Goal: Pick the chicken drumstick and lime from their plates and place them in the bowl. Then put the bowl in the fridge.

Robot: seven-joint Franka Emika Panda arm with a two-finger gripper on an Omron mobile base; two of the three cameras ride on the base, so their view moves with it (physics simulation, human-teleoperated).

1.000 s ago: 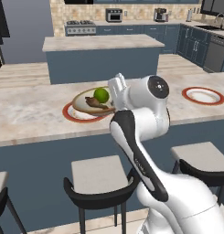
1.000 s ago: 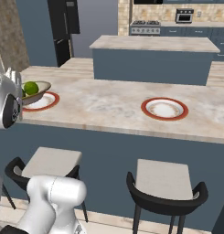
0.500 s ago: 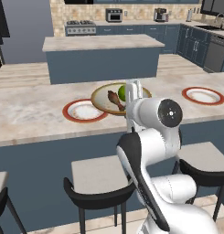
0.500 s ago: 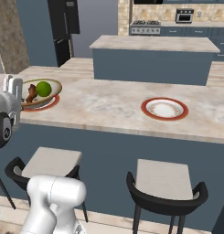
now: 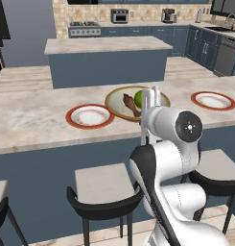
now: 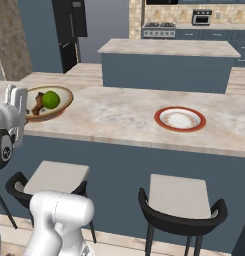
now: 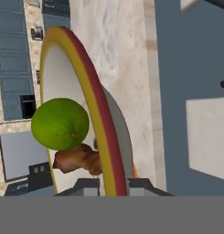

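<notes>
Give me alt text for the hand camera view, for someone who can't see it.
The gripper is shut on the near rim of the bowl, which is seen edge-on and holds the lime and the chicken drumstick. Beyond the bowl runs a pale marble counter, with blue kitchen cabinets behind.

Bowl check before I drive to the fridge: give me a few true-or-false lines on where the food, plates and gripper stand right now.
1. The bright green round lime lies in the wide tan bowl with the darker rim. True.
2. The brown roasted chicken drumstick is on a plate. False: it lies in the bowl beside the lime.
3. The two-finger gripper is shut on the bowl's rim. True.
4. The round white red-rimmed plate left of the bowl holds the lime. False: it is bare.
5. The bowl stands inside the fridge. False: it is at the marble counter, in the gripper.
</notes>
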